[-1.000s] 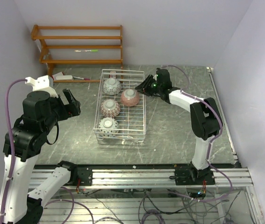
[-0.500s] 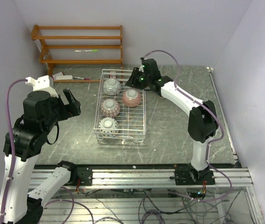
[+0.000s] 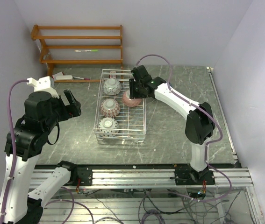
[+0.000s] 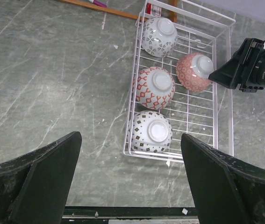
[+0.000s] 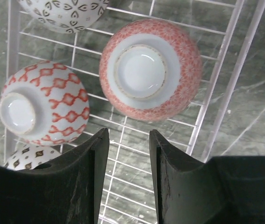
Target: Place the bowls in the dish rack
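Right gripper (image 5: 128,140), jaws narrowly apart, empty, has the inverted pink bowl (image 5: 186,70) at 12 o'clock: likely stiff, slippery, chippable; best gripped across its foot ring (image 5: 140,46)

The dish rack (image 3: 121,136) sits centred on the surface (image 3: 169,135), a shelf (image 3: 78,46) behind it. Inside, three bowls (image 4: 153,87) line its left side; a fourth bowl (image 5: 150,69) lies right, under my right claw (image 5: 128,140).
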`<action>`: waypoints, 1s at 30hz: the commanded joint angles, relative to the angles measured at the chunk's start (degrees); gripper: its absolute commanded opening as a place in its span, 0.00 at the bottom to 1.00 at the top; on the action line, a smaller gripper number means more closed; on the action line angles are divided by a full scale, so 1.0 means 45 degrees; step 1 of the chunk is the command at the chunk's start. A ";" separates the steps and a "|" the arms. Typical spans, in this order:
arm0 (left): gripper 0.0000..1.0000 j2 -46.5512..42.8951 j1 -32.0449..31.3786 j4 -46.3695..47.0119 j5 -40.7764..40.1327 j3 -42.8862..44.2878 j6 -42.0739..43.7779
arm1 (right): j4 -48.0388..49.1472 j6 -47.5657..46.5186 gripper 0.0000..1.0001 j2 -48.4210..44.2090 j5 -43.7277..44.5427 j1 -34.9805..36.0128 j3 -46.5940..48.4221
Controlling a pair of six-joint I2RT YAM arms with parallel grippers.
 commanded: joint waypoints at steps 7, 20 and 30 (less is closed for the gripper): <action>1.00 -0.0025 -0.0047 0.0279 0.0046 -0.0260 0.0018 | 0.0040 -0.0901 0.41 0.1865 0.0261 -0.0273 0.1348; 0.99 0.0000 -0.0045 0.0225 -0.0087 -0.0422 0.0110 | 0.1277 -0.0487 0.41 0.2651 0.2142 -0.0624 0.1921; 0.99 0.0207 -0.0047 0.0331 -0.0006 -0.0412 0.0215 | 0.2015 -0.0874 0.41 0.2813 0.3927 -0.0646 0.1959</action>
